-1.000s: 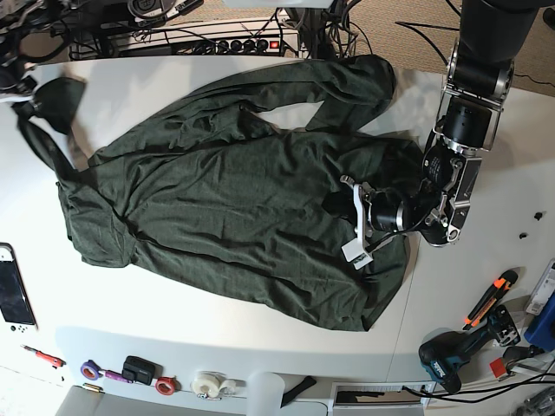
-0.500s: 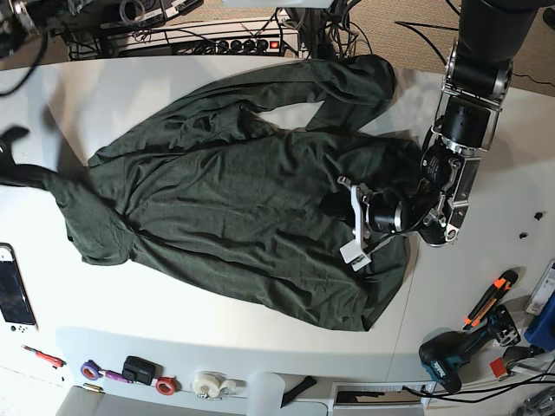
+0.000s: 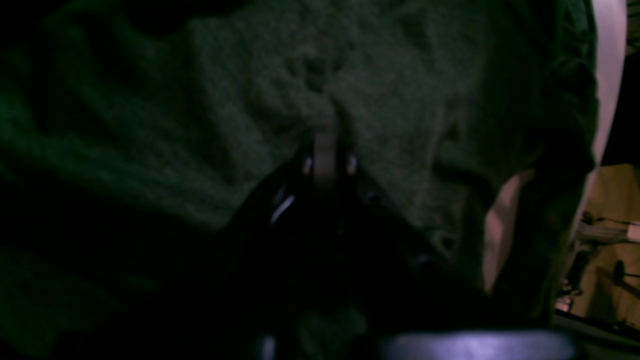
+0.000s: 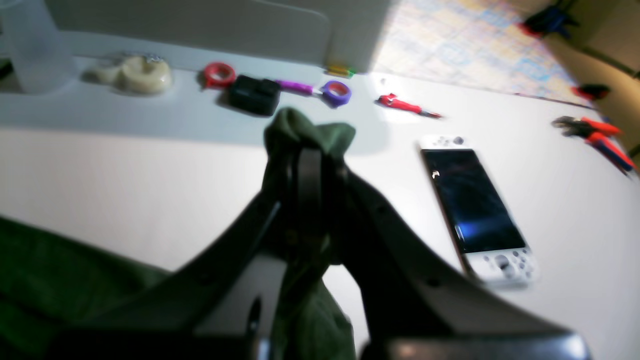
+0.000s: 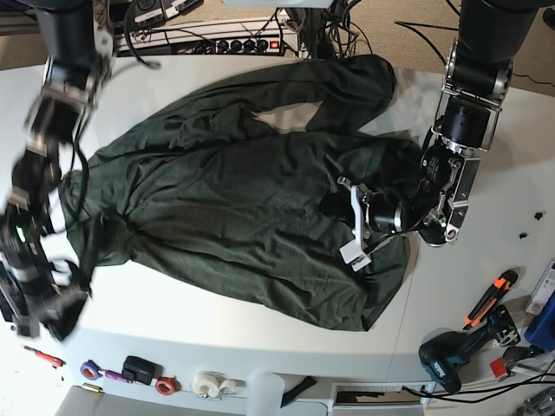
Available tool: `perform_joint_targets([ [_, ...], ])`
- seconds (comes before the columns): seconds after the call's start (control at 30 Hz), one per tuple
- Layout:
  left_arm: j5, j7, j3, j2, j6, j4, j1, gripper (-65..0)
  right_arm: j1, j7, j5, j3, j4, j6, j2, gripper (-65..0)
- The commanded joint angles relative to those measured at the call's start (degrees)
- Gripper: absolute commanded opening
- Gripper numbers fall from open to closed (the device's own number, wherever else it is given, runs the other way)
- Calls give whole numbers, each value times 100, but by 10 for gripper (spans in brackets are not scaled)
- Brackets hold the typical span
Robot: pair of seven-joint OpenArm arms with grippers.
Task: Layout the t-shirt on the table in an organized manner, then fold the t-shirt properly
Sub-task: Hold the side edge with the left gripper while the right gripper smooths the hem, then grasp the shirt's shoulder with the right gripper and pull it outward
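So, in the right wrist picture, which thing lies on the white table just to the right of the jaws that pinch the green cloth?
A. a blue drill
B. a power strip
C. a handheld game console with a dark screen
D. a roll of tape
C: the handheld game console lies flat on the table, dark screen up, to the right of the right gripper, whose jaws are shut on a bunch of the t-shirt.

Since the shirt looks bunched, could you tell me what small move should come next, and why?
Probably draw the right claw, shut on the t-shirt, outward over the table: that corner is bunched while the left claw pins the other side.
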Motion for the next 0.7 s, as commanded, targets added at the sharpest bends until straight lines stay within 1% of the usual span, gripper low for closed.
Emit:
perform_joint_targets([
  [0.0, -92, -103, -37, -15, -30, 92, -166, -650, 496, 378, -173, -149, -358, -114, 111, -650],
  [0.1, -92, -103, -37, -15, -30, 92, -166, -650, 1580, 1532, -649, -577, -2081, -573, 79, -650],
  [0.13, -92, -105, -37, -15, -30, 92, -166, -650, 1945, 1941, -763, -654, -2680, -573, 79, -650],
  [0.17, -92, -105, -37, -15, -30, 92, -166, -650, 2291, 2306, -789, -702, -3239, -566, 66, -634],
  [0.2, -92, -105, -37, -15, -30, 92, -168, -650, 2608, 2503, -785, -702, -3716, -568, 52, -590],
  [0.27, -90, -103, -37, -15, -30, 92, -166, -650, 3080, 2516, -758, -686, -4308, -584, 33, -518],
  [0.3, -90, -103, -37, -15, -30, 92, -162, -650, 3209, 2404, -715, -686, -4380, -584, 35, -499],
  [0.37, -90, -103, -37, -15, -30, 92, -149, -650, 3300, 1978, -704, -686, -4256, -599, 39, -492],
  [0.47, -72, -101, -37, -17, -30, 92, -118, -650, 3222, 837, -699, -686, -3709, -627, 50, -492],
  [0.53, -44, -103, -37, -15, -30, 92, -101, -650, 3042, 247, -645, -686, -3224, -625, 50, -493],
  [0.67, -46, -103, -37, -13, -30, 92, -85, -650, 2356, -857, 74, -686, -2000, -564, 133, -493],
])
